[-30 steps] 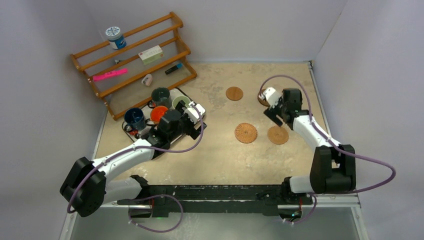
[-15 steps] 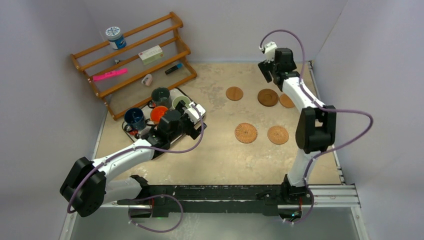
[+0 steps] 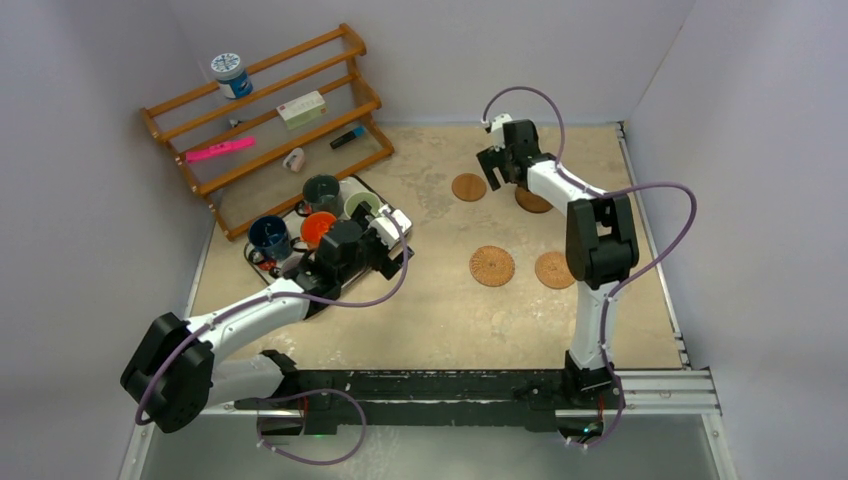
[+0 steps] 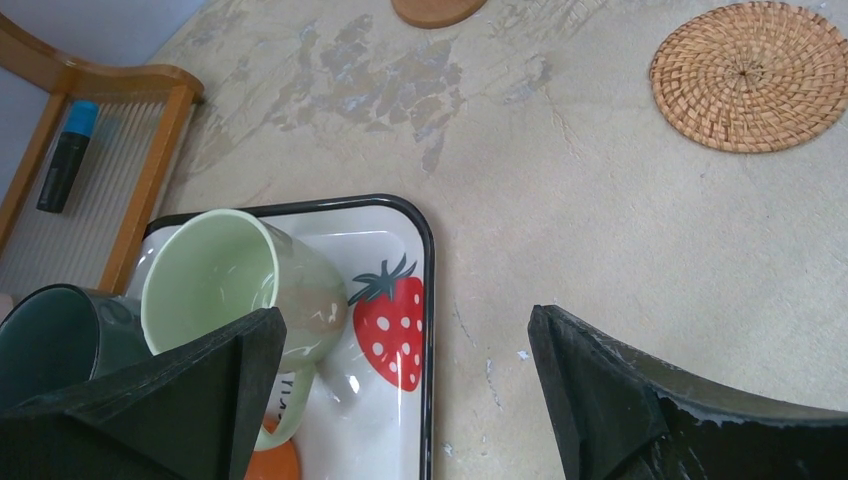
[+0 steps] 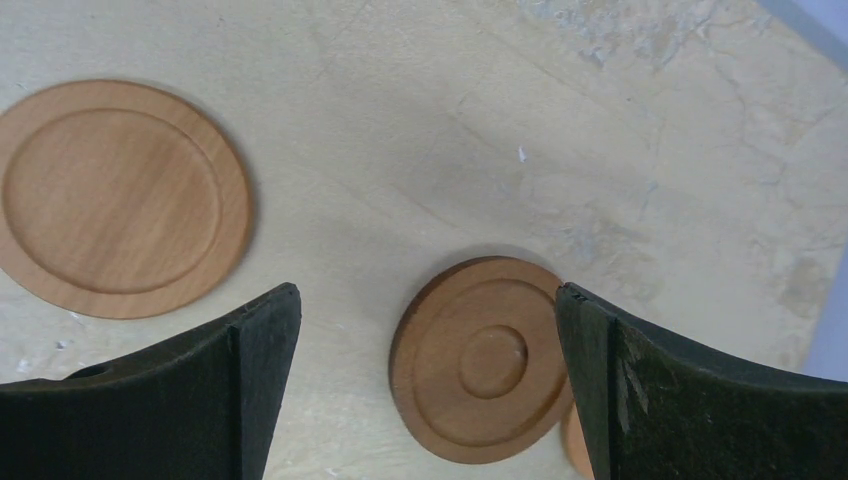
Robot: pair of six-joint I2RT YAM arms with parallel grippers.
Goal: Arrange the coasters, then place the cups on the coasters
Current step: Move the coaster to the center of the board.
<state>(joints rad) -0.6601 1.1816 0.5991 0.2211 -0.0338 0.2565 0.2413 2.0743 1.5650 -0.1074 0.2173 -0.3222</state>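
Several cups stand on the strawberry-print tray (image 4: 428,262): pale green (image 4: 235,285), dark grey-green (image 3: 321,190), orange (image 3: 317,227) and dark blue (image 3: 268,236). My left gripper (image 3: 395,245) hovers open over the tray's right edge, the pale green cup by its left finger. Coasters lie on the table: a wooden one (image 3: 468,187), a darker ringed one (image 5: 480,360), the wicker one (image 3: 492,266) and another (image 3: 553,270) partly behind the right arm. My right gripper (image 5: 428,300) hangs open and empty above the darker coaster, beside a smaller coaster (image 5: 120,195).
A wooden rack (image 3: 270,120) stands at the back left with a blue-and-white jar (image 3: 231,75), a pink item, a white box and a marker (image 4: 66,155). White walls close in the back and right. A sliver of another coaster (image 5: 572,445) shows under the darker one.
The right arm swung from the middle right up to the back wall, then left over the back coasters. The left arm has not moved.
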